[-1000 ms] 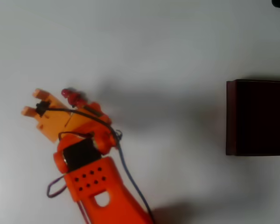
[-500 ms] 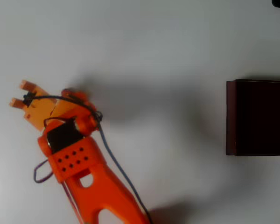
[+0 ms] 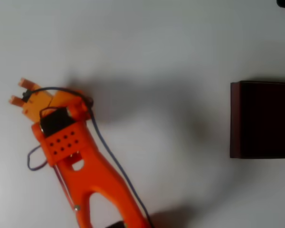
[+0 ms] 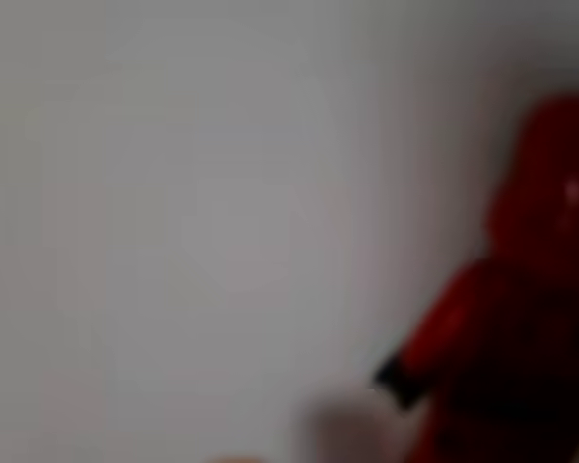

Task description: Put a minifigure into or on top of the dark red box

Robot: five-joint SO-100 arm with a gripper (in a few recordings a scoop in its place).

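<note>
The orange arm reaches in from about six o'clock toward ten o'clock in the overhead view, and its gripper (image 3: 26,95) hangs low over the white table (image 3: 147,42) at the far left. That makes sense if it is after the minifigure (image 4: 516,318), which the wrist view shows very close, bright red and blurred, filling the three-to-five o'clock part of the picture with one dark hand sticking out toward seven o'clock. From above, the arm's body covers the spot where the figure would be, so I can't place it on the table beyond saying it sits right under or beside the gripper.

In the wrist view the head is at the top and the body below, so its long axis runs roughly twelve to six there; whether it stands or lies flat I can't fairly say.

The fingers are partly open.

The dark red box (image 3: 234,118) waits well apart at three o'clock, mouth up, ready to take a drop.
</note>
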